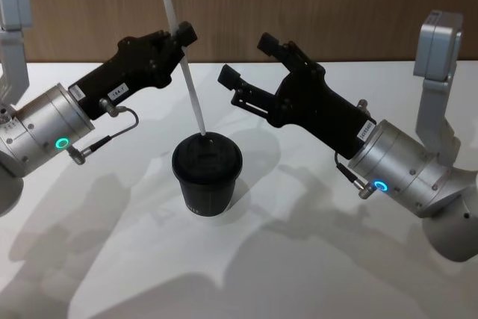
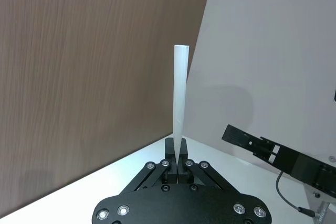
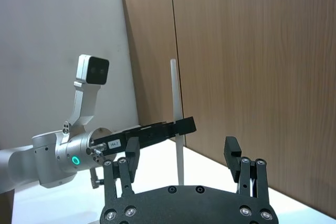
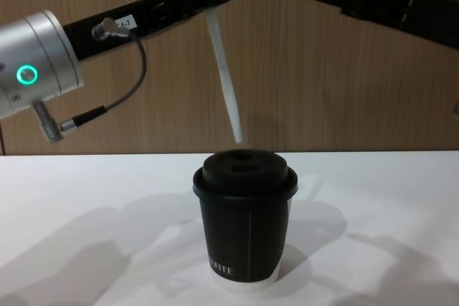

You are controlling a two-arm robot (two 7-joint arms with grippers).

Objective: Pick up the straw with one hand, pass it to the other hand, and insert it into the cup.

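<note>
Left gripper [image 1: 181, 35] is clamped on the straw [image 1: 185, 72], tip just above the cup [image 1: 207, 175] lid on the white table [image 1: 314, 259]. Right gripper [image 1: 246, 61] hangs beside, fingers spread, empty. Wood-panel wall [image 1: 336, 5] behind; nothing obstructs.

A brown wooden wall [image 1: 336, 5] fills the top of the frame. Below it lies a white table [image 1: 299, 274] with soft grey shadows.

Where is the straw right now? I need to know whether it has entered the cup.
The straw is clamped in the left gripper, tilted, its slanted tip just above the cup lid at table centre in the chest view, not yet inserted.
</note>
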